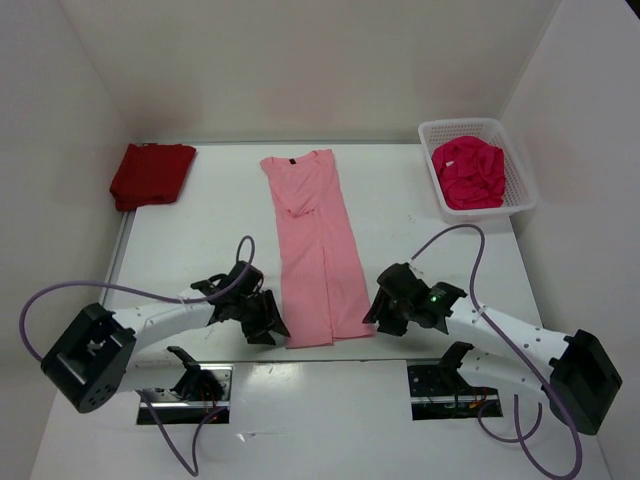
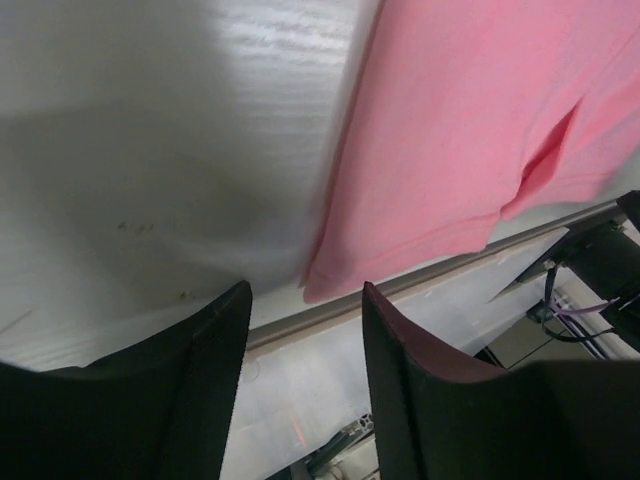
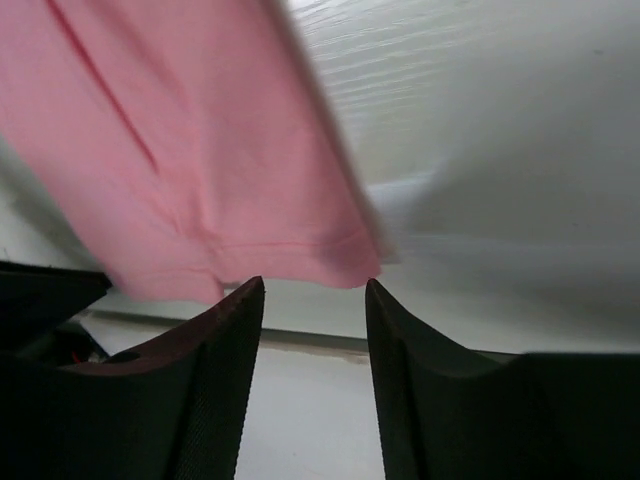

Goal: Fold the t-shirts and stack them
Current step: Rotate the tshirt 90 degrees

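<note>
The light pink t-shirt [image 1: 315, 250] lies flat in the table's middle, folded into a long narrow strip, collar at the far end. My left gripper [image 1: 274, 328] is open and empty beside the shirt's near left hem corner [image 2: 325, 280]. My right gripper [image 1: 374, 315] is open and empty beside the near right hem corner [image 3: 350, 262]. The dark red t-shirt [image 1: 150, 173] lies folded at the far left. The magenta-pink t-shirt [image 1: 468, 172] is bunched inside the basket.
A white mesh basket [image 1: 524, 185] stands at the far right corner. White walls close the table on three sides. The table's near edge [image 2: 430, 280] runs just below the pink shirt's hem, with mounting gear beneath it.
</note>
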Robot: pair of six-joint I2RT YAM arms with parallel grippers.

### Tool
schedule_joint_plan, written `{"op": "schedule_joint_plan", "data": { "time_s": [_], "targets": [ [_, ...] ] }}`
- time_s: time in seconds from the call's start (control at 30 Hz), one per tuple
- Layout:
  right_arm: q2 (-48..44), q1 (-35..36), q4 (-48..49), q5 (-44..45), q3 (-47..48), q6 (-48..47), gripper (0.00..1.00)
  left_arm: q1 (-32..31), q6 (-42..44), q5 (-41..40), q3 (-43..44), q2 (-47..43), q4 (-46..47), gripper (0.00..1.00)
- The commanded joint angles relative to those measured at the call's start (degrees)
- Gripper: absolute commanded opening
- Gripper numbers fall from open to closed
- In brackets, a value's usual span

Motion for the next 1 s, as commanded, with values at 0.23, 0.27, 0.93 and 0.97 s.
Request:
{"op": "schedule_joint_plan", "data": {
  "time_s": [0.23, 0.27, 0.93, 0.97],
  "targets": [
    [6.91, 0.58, -0.27, 8.15, 0.93, 6.30, 0.41, -1.47, 3.60, 0.78, 4.12, 9.63, 7.01, 0.46],
    [7.88, 0.58, 1.13, 7.54, 1.54, 6.30, 0.36, -1.47, 3.60, 0.78, 4.12, 9.63, 7.01, 0.44],
    [6.23, 12.97, 6.68, -1.00, -0.10, 13.68, 0.30, 5.12, 11.77, 0.95, 3.33, 0.57, -6.52, 0.51],
    [4.13, 12.97, 6.68, -0.47, -1.08, 14.29, 0.38, 5.12, 11.77, 0.95, 3.33, 0.57, -7.05, 0.56]
  ]
}}
